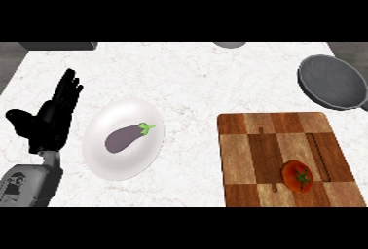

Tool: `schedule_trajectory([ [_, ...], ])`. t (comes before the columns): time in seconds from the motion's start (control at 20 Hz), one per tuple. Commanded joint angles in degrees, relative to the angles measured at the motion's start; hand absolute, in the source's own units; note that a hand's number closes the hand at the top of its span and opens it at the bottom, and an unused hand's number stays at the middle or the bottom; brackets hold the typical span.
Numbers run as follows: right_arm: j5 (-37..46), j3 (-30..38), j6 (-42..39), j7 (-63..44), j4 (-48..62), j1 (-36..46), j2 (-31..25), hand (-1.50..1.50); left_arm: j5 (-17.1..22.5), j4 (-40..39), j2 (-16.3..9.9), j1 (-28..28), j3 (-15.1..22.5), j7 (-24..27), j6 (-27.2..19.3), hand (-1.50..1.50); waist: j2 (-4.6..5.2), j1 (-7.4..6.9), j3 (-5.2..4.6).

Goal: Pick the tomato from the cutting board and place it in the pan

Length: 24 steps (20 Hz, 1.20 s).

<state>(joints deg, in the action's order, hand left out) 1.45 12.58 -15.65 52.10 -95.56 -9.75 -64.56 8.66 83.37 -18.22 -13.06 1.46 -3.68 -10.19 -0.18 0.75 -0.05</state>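
Tomato (pixel 297 177) on cutting board (pixel 286 160), pan (pixel 333 82) beyond, left hand (pixel 49 119) resting, fingers straight, holding nothing

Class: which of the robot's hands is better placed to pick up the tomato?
Probably right: the tomato and pan lie on the right. The open left hand rests far left, beside the plate; the right hand is out of view.

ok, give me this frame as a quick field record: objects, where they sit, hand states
tomato: on cutting board, near its lower right
pan: upper right of counter, nothing in it, apart from the board
eggplant: lying on white plate, left of the board
left hand: open, fingers up, resting at left edge
right hand: not in view
task state: tomato not yet picked
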Motion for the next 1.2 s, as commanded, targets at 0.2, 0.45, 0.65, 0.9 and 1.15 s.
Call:
schedule_trajectory([
  [0.2, 1.12, -1.41, -6.39, 1.1, -10.97, -6.65, 1.25, -1.5, -0.24, 0.57, 0.34, -0.32, -1.06, -1.01, 0.65, 0.0, -0.06, 0.34, 0.03],
  [0.45, 9.98, -4.31, -3.31, -6.58, -15.15, -7.46, 4.93, -1.5, -1.03, 0.84, 1.14, 2.4, -1.2, 1.63, 2.12, 0.0, 0.05, -0.33, 0.03],
  [0.65, 14.37, -5.77, -2.78, -9.77, -17.68, -10.46, 9.41, -1.5, -0.36, -2.12, 0.27, 2.09, -4.31, 4.58, 3.66, 0.0, 0.1, -0.25, 0.02],
  [0.9, 18.41, -2.99, -3.96, -5.85, -9.21, -6.49, 12.91, -1.5, -4.15, 0.34, 4.61, 0.62, -0.17, 0.49, 0.79, 0.0, 0.16, -0.49, 0.07],
  [1.15, 21.97, -5.78, -8.59, -15.24, -12.75, -1.14, 15.59, -1.5, -2.55, -2.87, 1.92, -2.36, -4.68, 1.07, 4.24, 0.0, 0.21, -0.6, 0.03],
])
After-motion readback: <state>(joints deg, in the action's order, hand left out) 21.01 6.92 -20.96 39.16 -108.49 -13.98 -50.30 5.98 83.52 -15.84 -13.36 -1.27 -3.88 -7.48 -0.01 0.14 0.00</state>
